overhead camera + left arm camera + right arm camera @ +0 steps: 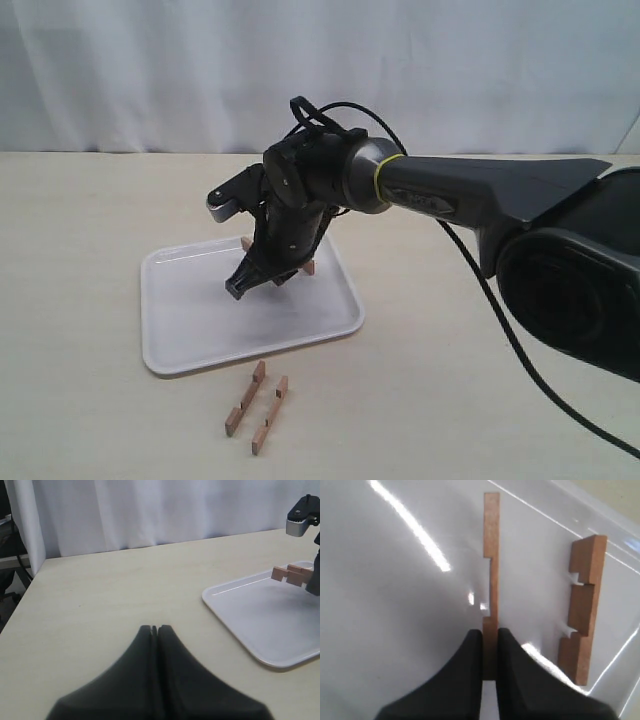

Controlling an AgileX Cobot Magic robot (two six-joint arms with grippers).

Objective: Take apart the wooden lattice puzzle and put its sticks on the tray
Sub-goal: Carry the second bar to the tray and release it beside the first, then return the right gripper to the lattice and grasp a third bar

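Observation:
The lattice puzzle is apart; no joined grid shows. My right gripper (490,632) is shut on the end of one notched stick (491,555), held edge-on just over the white tray (395,605). A second stick (582,605) lies flat in the tray by its rim. In the exterior view the right gripper (238,288) hangs over the tray (190,330), and two more sticks (245,398) (270,413) lie side by side on the table in front of it. My left gripper (156,629) is shut on nothing, above bare table left of the tray (260,615).
The tabletop (80,250) is pale wood with a white curtain (150,70) behind it. The right arm (480,195) reaches in from the right, its black cable (510,340) trailing down over the table. The table's left edge (25,590) shows in the left wrist view.

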